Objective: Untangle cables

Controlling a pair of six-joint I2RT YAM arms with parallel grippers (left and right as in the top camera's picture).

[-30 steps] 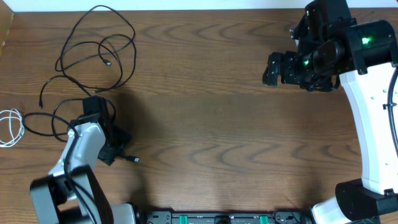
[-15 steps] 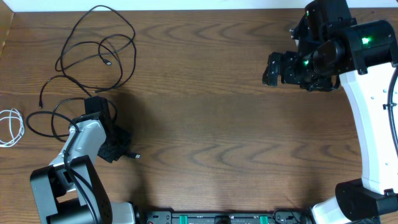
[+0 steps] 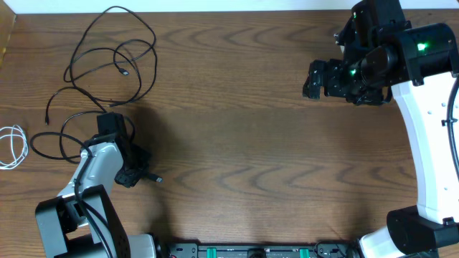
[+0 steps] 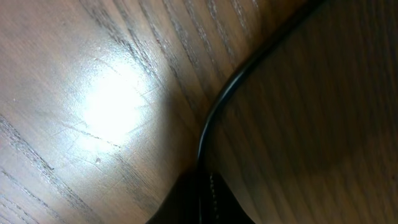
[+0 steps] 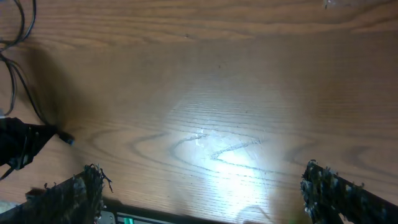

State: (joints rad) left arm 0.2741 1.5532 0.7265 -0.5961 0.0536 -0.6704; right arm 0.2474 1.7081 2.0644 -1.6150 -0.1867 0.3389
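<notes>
Black cables lie in loose loops at the table's far left point(image 3: 115, 50), and a second black loop point(image 3: 50, 140) runs under the left arm. A short white cable point(image 3: 11, 147) is coiled at the left edge. My left gripper point(image 3: 138, 173) sits low on the table, shut on a black cable whose plug point(image 3: 156, 180) sticks out to its right. In the left wrist view that cable point(image 4: 214, 112) curves up from the closed jaws toward the top right. My right gripper point(image 3: 312, 79) hangs open at the far right, its fingers point(image 5: 68, 193) wide apart with nothing between them.
The table's left edge point(image 3: 6, 43) is close to the white cable. A black rail with green connectors point(image 3: 251, 251) runs along the front edge. In the right wrist view the left gripper point(image 5: 18, 146) and black cables point(image 5: 15, 37) show at the left.
My left gripper has closed on the black cable, and the plug has shifted slightly to the right. The right arm has not moved.
</notes>
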